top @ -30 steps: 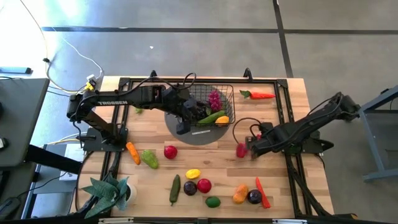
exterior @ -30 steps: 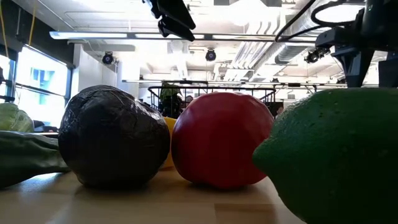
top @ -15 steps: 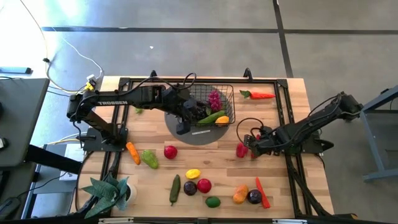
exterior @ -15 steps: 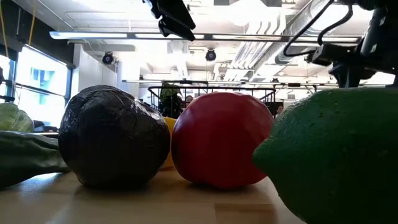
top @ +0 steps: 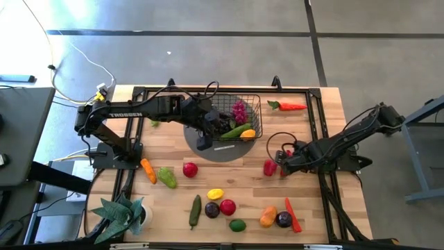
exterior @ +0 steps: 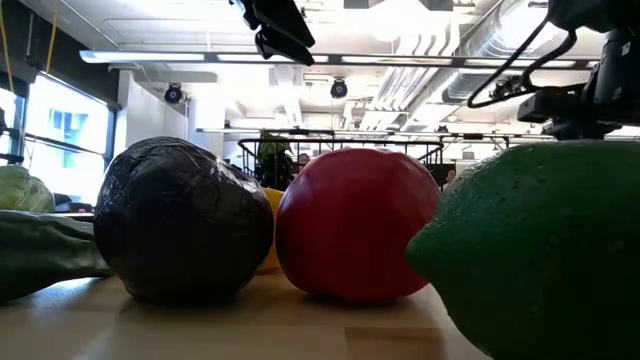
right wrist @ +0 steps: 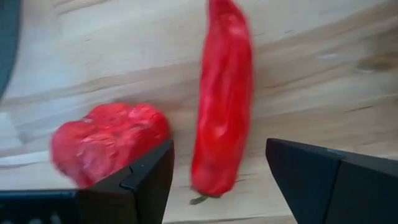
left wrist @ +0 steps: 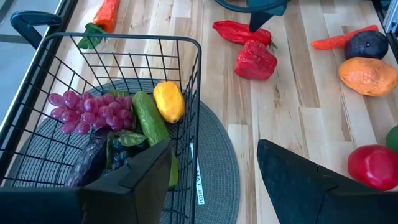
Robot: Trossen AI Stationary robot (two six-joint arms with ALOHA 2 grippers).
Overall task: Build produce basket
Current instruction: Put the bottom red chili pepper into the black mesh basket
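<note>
The right gripper (right wrist: 214,180), fingers apart, empty, has crept nearer: long red chili (right wrist: 222,99) lies between them, red pepper (right wrist: 109,142) beside one fingertip, bare wood beyond. The left gripper (left wrist: 214,180), open, hangs unmoved over the basket (left wrist: 196,106) rim.

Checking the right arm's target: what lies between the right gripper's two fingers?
In the right wrist view, a long red pepper lies on bare wood between the open right gripper fingers; a red bell pepper sits beside.

**Even daylight above, glare and blur down low**

The high view is bright and evenly lit, shadows faint on the pale wooden table (top: 229,182). At table height, white ceiling lights blow out, and the big green fruit (exterior: 540,250) nearest the lens is soft. The right wrist view smears the long red chilli pepper (right wrist: 221,93) and the wood grain.
</note>
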